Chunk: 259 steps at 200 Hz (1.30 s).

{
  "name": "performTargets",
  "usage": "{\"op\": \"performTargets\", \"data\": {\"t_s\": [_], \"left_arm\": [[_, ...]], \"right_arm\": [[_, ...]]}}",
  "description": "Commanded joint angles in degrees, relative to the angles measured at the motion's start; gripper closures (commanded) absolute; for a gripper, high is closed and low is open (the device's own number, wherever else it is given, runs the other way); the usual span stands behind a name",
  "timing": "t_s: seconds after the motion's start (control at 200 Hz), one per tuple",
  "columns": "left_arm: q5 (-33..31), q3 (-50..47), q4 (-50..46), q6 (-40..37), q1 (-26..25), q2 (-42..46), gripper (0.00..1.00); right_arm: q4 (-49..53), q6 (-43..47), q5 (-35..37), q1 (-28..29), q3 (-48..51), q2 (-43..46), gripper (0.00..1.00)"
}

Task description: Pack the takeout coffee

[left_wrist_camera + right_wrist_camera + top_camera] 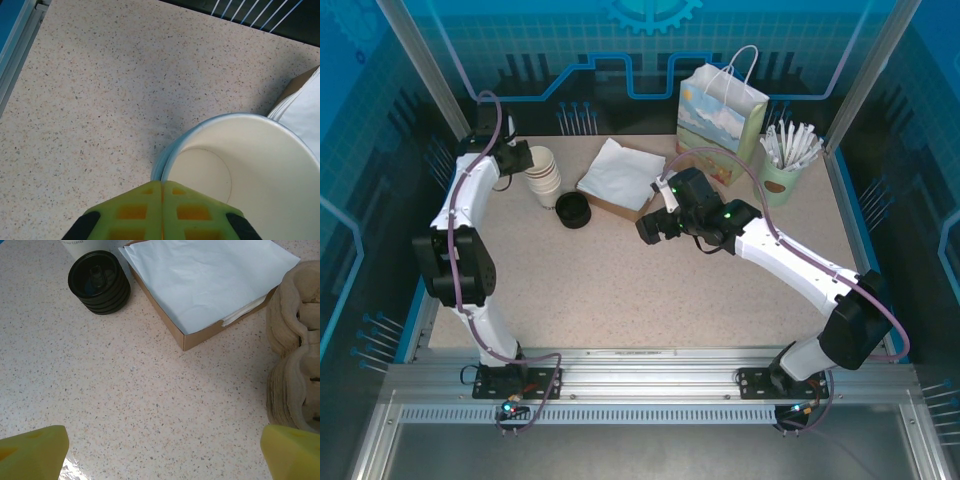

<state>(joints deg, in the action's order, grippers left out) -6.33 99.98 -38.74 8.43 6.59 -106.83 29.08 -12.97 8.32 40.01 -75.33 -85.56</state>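
Left gripper (162, 184), pressed together at the rim of stacked white paper cups (250, 160), should lift gently, not crush; right gripper (162, 450) spread above speckled worktop (125, 390); takeout coffee cups stand left of the napkin box.

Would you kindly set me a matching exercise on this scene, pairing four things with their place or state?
Things:
1. left tool
2. right tool
3. gift bag
4. stack of black lids

Descriptions:
A. upright at the back, right of centre
B. shut, at the rim of a white cup
C. beside the napkin box
D. open wide above bare tabletop

Pairs: 1-B; 2-D; 3-A; 4-C
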Motion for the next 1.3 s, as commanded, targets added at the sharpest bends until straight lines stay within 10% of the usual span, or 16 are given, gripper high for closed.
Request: {"op": "performTargets", "data": {"t_s": [0.0,0.555,0.97,1.291], "left_arm": [[0.6,3.5,-1.8,-1.2,0.3,-0.1,0.96],[4.8,11.4,-3.9,2.1,-1.6,13.3,1.0],[2.4,-28.2,12.9,5.1,-27.8,34.9,0.99],[-5.3,-41.9,22.1,6.9,-50.0,28.8,0.99]], "right_arm": [[1.3,0.8,-0.5,1.1,-2.1,-0.7,0.0],[7.1,5.9,4.2,1.1,-8.1,2.3,0.0],[12.1,6.8,6.0,-7.8,-2.5,9.6,0.0],[12.0,5.2,5.2,-12.7,6.0,14.4,0.0]]}}
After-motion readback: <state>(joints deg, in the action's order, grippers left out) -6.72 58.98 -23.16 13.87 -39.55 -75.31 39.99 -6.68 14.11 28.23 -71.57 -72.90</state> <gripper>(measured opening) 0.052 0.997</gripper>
